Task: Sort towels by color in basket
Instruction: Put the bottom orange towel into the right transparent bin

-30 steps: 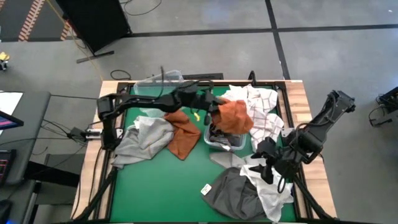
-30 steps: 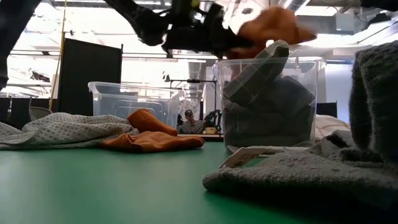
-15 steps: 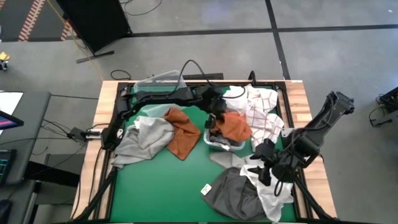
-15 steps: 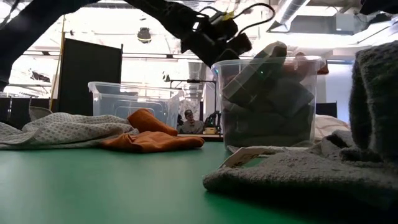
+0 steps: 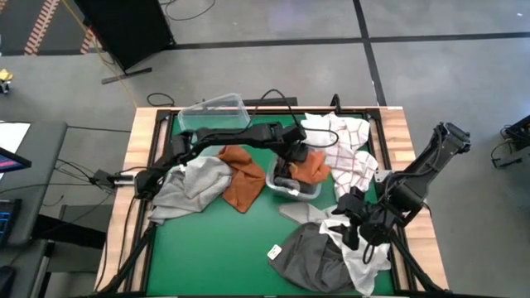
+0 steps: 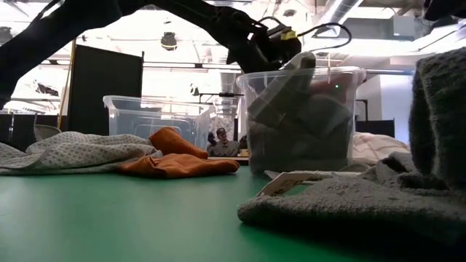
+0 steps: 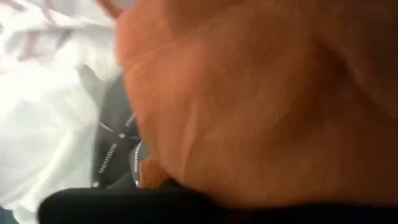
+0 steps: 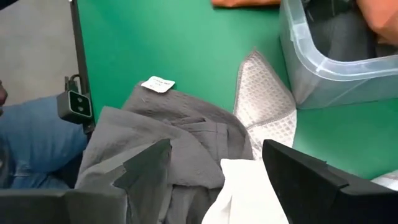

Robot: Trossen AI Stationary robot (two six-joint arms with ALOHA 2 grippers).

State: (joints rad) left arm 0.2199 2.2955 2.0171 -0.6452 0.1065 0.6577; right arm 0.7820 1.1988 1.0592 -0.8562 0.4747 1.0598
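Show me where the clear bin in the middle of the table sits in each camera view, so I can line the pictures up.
High view: the clear bin sits mid-table, the left claw over it.
Low view: right of centre, packed with dark grey towels.
Left wrist view: not identifiable; a rust orange towel fills the picture.
Right wrist view: upper right corner.
Shared landmark: the white tag on the dark grey towel, seen in the high, low and right wrist views.

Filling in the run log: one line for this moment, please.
left gripper: lowering rust orange towel into clear bin | right gripper: open above dark grey towel
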